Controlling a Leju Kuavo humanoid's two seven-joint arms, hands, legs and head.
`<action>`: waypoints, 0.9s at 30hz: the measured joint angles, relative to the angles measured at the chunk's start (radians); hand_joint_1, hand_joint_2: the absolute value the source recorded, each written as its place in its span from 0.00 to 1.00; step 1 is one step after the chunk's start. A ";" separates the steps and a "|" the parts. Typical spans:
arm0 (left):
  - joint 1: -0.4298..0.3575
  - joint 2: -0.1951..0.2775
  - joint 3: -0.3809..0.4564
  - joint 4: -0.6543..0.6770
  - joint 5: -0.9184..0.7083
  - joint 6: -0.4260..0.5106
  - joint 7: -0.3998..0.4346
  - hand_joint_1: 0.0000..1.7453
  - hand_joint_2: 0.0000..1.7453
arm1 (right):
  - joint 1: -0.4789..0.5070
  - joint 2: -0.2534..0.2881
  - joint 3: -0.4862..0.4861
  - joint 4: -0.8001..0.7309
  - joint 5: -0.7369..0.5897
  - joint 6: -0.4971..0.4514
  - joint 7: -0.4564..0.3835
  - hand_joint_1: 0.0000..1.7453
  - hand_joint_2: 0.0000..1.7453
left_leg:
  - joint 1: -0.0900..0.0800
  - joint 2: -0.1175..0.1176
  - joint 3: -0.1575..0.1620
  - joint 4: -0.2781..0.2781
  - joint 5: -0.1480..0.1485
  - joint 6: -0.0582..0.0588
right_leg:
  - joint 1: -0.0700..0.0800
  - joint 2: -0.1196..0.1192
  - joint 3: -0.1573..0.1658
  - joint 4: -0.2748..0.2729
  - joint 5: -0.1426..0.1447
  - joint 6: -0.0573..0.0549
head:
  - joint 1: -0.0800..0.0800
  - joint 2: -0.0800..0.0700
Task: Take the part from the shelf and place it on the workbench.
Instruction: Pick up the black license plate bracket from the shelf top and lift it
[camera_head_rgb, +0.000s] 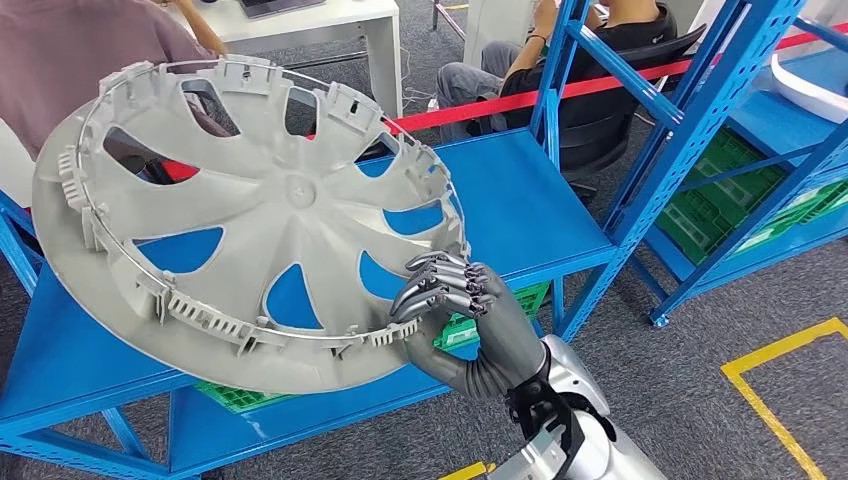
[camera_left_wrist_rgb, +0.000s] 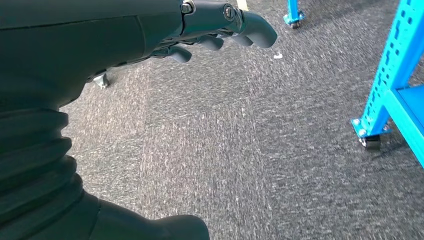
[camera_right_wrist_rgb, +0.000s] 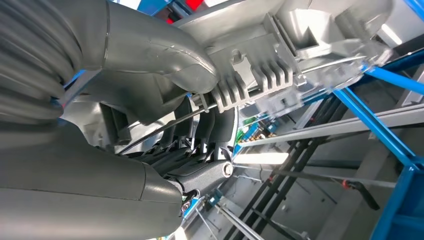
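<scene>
Hubcap (camera_head_rgb: 255, 215), tilted above the blue shelf (camera_head_rgb: 520, 205), is gripped at its rim by the right hand (camera_head_rgb: 450, 295); wrist view shows fingers (camera_right_wrist_rgb: 200, 130) hooked behind the rim. Left hand (camera_left_wrist_rgb: 220, 25) hangs over carpet, fingers curled, holding nothing.

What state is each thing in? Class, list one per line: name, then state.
Grey wheel cover: lifted, tilted, inner side up, held by its rim.
Right robot hand: grips the cover's rim.
Left robot hand: holds nothing, fingers curled, hanging above the carpet.
Blue shelf: standing; the cover is over it.
</scene>
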 joint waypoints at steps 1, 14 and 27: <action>-0.003 0.002 -0.002 0.007 0.000 0.000 0.001 0.00 1.00 | 0.004 -0.001 0.004 -0.008 0.005 -0.003 0.003 1.00 1.00 | 0.000 0.000 0.000 0.000 0.000 0.000 | 0.000 0.000 0.000 0.000 0.000 0.000 | 0.000 0.000; -0.014 0.022 -0.006 0.052 0.083 0.000 -0.003 0.00 1.00 | -0.049 -0.002 0.038 -0.009 -0.031 0.046 -0.006 1.00 1.00 | 0.007 0.011 0.010 -0.031 0.022 0.027 | -0.009 0.000 -0.112 0.259 -0.134 0.026 | 0.008 0.000; -0.009 0.025 -0.005 0.052 0.113 0.000 0.003 0.00 1.00 | -0.099 0.000 0.047 0.027 -0.087 0.072 -0.037 1.00 1.00 | 0.021 0.006 -0.085 0.153 -0.090 -0.050 | -0.018 0.002 -0.054 0.041 0.024 -0.032 | 0.004 0.000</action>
